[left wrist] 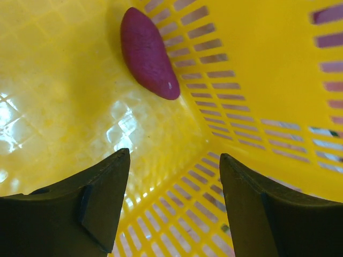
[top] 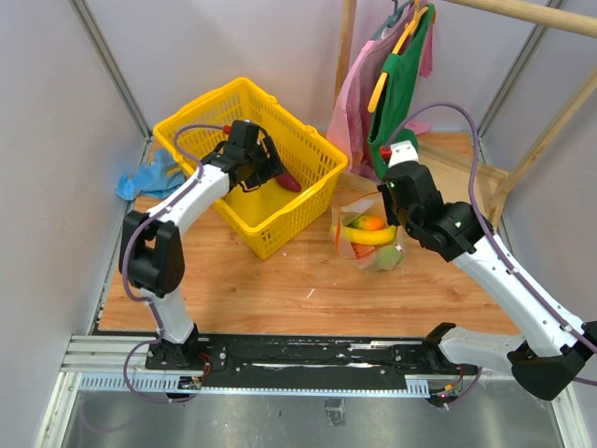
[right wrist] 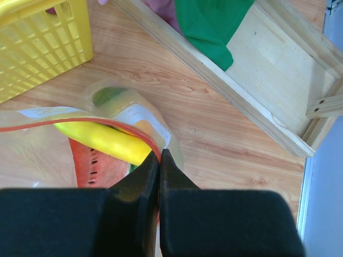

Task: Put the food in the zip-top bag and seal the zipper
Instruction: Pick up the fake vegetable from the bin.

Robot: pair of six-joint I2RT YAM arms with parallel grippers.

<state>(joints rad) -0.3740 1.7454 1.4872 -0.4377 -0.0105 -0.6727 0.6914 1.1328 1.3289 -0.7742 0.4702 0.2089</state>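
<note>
The clear zip-top bag [top: 368,238] lies on the wooden table right of the yellow basket [top: 201,117]. It holds a red watermelon wedge [right wrist: 88,166], a yellow banana-like piece [right wrist: 102,140] and a green piece [right wrist: 107,95]. My right gripper [right wrist: 159,152] is shut on the bag's red-orange zipper strip [right wrist: 80,122] at its right end. My left gripper [left wrist: 174,160] is open and empty inside the basket, above its floor near a corner. The purple eggplant-like piece [left wrist: 147,52] lies on the basket floor ahead of the left fingers, and shows in the top view [top: 287,180].
A wooden frame [right wrist: 252,91] with a clothes rail stands at the back right, hung with green [top: 401,84] and pink garments. A blue cloth [top: 149,175] lies left of the basket. The basket walls close in around my left gripper.
</note>
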